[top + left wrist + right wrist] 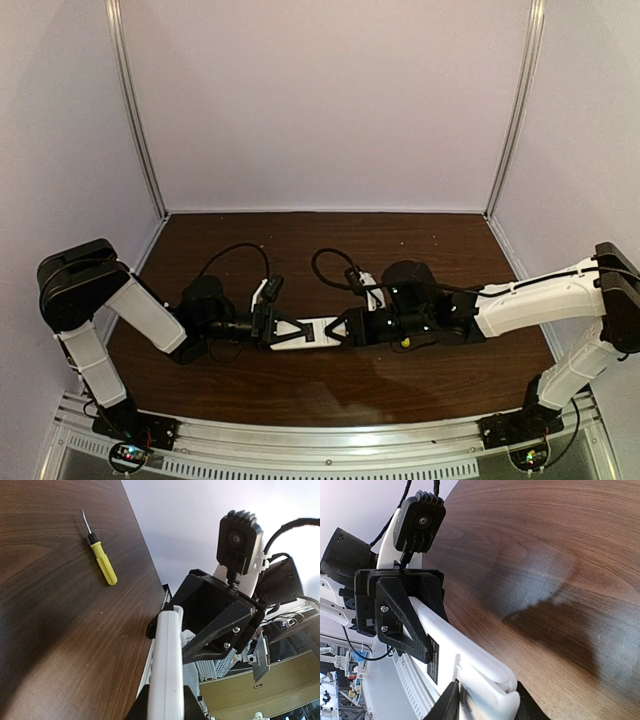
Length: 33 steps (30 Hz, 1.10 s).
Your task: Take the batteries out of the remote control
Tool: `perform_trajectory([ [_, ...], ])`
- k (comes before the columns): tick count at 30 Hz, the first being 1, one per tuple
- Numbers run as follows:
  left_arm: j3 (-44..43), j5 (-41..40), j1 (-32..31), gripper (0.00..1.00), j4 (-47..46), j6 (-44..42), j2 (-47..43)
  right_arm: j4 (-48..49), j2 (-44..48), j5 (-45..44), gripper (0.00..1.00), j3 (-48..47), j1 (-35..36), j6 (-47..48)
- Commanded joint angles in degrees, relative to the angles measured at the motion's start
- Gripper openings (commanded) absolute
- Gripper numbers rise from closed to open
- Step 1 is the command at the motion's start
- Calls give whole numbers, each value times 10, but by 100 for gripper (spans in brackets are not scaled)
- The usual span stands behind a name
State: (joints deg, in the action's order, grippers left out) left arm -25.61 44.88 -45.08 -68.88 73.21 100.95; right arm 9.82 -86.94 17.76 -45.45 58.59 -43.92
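The only writing in view is on a small black label [434,664] stuck to the long side of the remote control [470,667], low in the right wrist view. Its pale print is too small to read.

The remote control is a plain white bar with rounded edges. A seam runs along its body near the lower end in the right wrist view. In the top view it sits at the center of the frame, held level above the dark wood table [300,395] between the 2 arms.

The left fingers [286,329] are closed narrowly on its left end, and the black tips press both sides of the bar at the bottom of the left wrist view. The right fingers [349,326] lie against both sides of the opposite end, gripping it.

A screwdriver [103,561] with a yellow handle, black collar and thin metal shaft lies flat on the table in the upper left of the left wrist view, well apart from the remote control.
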Motion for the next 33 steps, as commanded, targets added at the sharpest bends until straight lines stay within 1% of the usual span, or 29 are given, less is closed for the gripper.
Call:
perform_trajectory([
  [1, -4, 8, 3, 0, -49, -5, 4, -40, 13, -29, 33, 2, 0, 7],
  [5, -3, 8, 3, 0, -50, -5, 3, -40, 11, -28, 34, 0, 0, 6],
  [8, -5, 8, 3, 0, -50, -6, 3, -38, 7, -24, 40, -2, 1, 7],
  [11, -4, 8, 5, 0, -49, -6, 4, -41, 6, -24, 49, -6, 0, 7],
  [16, -5, 7, 5, 0, -47, -9, 4, -52, 11, -30, 53, -9, 0, 10],
  [21, -6, 6, 5, 0, -42, -12, 4, -58, 11, -37, 53, -10, 0, 10],
  [26, -6, 8, 6, 0, -42, -13, 4, -60, 12, -41, 44, -9, 1, 11],
  [33, -7, 6, 8, 0, -36, -17, 4, -68, 22, -48, 37, -7, 1, 12],
])
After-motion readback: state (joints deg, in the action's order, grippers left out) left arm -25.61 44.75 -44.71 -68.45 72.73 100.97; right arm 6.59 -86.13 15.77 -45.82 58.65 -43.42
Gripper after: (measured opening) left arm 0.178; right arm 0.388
